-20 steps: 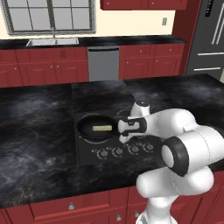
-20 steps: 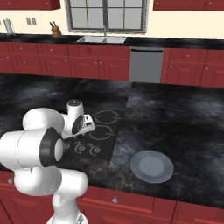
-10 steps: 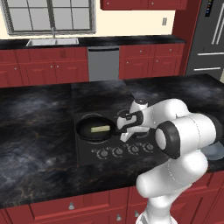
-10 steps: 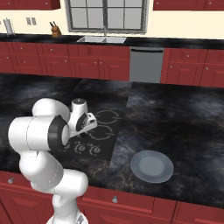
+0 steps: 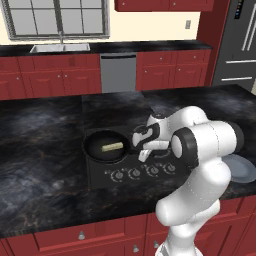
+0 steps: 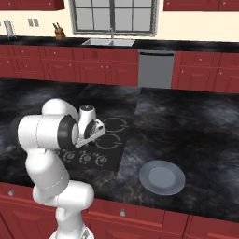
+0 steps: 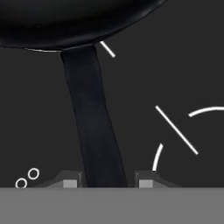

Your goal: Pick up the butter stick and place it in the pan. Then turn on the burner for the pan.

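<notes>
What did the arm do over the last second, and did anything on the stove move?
The arm raised its elbow and turned its hand, so the gripper now hangs over the pan's handle. Nothing was grabbed or released. The butter stick stayed in the pan, and the plate stayed put.

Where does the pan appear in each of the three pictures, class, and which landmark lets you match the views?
Left base view: the pan sits left of centre on the cooktop, butter stick inside.
Right base view: I cannot make the pan out; the arm stands in front of that part of the cooktop.
Hand view: its rim fills the top, its handle runs down the middle.
Shared landmark: the cooktop's ring markings.
</notes>
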You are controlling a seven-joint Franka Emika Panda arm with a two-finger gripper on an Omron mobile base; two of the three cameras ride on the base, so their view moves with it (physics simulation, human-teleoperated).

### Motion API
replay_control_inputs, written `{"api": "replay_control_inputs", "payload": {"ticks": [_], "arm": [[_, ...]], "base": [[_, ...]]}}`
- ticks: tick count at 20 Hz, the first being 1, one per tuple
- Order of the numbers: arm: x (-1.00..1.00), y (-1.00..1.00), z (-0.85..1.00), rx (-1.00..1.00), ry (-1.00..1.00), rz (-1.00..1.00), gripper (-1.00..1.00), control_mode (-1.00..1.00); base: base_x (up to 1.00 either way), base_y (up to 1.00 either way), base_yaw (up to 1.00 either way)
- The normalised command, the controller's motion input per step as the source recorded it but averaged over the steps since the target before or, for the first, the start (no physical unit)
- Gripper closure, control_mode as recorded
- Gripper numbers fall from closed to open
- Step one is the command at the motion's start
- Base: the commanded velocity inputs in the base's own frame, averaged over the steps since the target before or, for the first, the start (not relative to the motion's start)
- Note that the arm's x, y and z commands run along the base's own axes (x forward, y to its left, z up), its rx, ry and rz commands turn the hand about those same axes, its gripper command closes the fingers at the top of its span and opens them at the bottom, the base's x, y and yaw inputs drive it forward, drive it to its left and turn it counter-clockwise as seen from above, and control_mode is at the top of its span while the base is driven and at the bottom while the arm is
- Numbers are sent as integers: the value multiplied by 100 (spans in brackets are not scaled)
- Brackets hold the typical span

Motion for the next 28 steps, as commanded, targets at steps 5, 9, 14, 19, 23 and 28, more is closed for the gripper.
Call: {"api": "replay_control_inputs", "payload": {"ticks": [5,9,14,19,23,28], "arm": [[9,-10,-6,-1,0,3,100,-100],[0,-12,0,0,0,1,100,-100],[0,0,4,0,0,2,-100,-100],[0,0,24,-3,-4,2,-100,-100],[-1,9,47,-9,-6,1,-100,-100],[-7,62,49,-6,-2,-1,-100,-100]], "base": [[0,0,0],[0,0,0],[0,0,0],[0,0,0],[0,0,0],[0,0,0]]}}
